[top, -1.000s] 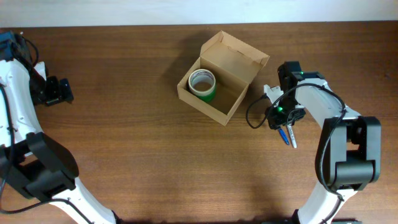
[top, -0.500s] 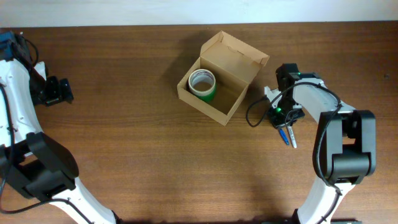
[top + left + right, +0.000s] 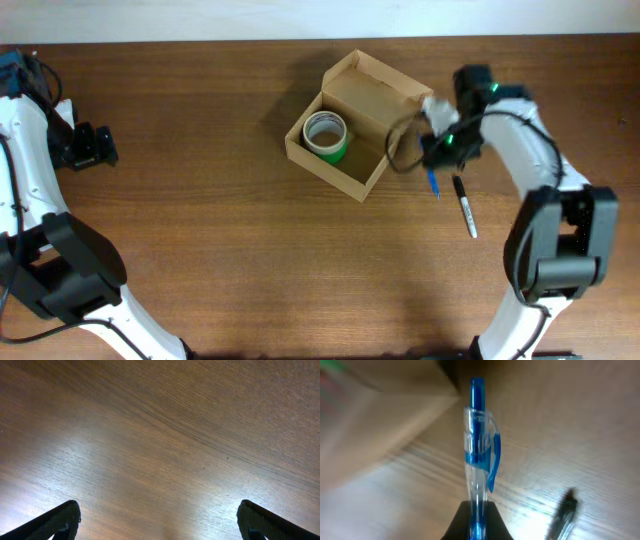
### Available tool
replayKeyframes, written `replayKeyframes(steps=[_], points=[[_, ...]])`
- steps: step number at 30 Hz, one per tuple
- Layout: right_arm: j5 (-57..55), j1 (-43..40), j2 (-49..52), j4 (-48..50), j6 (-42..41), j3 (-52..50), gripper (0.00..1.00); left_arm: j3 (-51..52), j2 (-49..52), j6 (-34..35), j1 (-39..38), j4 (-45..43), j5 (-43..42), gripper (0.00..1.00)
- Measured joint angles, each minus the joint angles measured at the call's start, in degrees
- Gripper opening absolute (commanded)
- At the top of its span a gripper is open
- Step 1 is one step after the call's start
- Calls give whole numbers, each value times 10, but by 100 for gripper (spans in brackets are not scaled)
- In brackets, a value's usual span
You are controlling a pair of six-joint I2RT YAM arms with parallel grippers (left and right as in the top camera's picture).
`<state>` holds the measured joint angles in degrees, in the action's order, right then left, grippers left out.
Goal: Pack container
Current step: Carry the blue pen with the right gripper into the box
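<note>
Right gripper [image 3: 441,152] clenched on translucent blue click pen [image 3: 479,445], just beside right end of small tan cardboard box container [image 3: 368,150]. Box open, flap lid raised, near table's far edge, centre. Green tape roll [image 3: 326,135] lies in its left end. Black marker [image 3: 465,205] on brown wooden table [image 3: 250,250], near pen. Left gripper [image 3: 100,147] spread wide, empty, far left.

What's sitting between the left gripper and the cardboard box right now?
Nothing: in the overhead view only bare wooden table runs from the left gripper to the box. The left wrist view shows bare wood too.
</note>
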<state>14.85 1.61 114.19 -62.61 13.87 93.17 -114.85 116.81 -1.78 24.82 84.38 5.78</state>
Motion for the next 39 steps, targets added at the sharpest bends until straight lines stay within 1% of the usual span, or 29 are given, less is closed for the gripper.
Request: replayKeyframes(steps=[4, 6, 7, 10, 13, 16, 19, 21, 24, 27, 35, 39], points=[[14, 1, -21, -80, -30, 151, 4, 0, 0, 0, 0, 0, 0, 100], [16, 10, -35, -111, -42, 250, 4, 0, 0, 0, 0, 0, 0, 100], [15, 14, -37, -114, -43, 269, 4, 0, 0, 0, 0, 0, 0, 100], [-4, 53, -44, -115, -48, 373, 4, 0, 0, 0, 0, 0, 0, 100], [-31, 107, -51, -109, -45, 429, 4, 0, 0, 0, 0, 0, 0, 100], [-51, 160, -53, -117, -33, 442, 4, 0, 0, 0, 0, 0, 0, 100], [-68, 207, -42, -161, -9, 442, 4, 0, 0, 0, 0, 0, 0, 100], [-85, 237, -20, -193, 11, 442, 3, 0, 0, 0, 0, 0, 0, 100], [-107, 265, 25, -217, 33, 441, 4, 0, 0, 0, 0, 0, 0, 100], [-115, 278, 71, -217, 45, 441, 4, 0, 0, 0, 0, 0, 0, 100], [-122, 279, 183, -218, 57, 439, 4, 0, 0, 0, 0, 0, 0, 100], [-119, 279, 211, -216, 57, 437, 4, 0, 0, 0, 0, 0, 0, 100]])
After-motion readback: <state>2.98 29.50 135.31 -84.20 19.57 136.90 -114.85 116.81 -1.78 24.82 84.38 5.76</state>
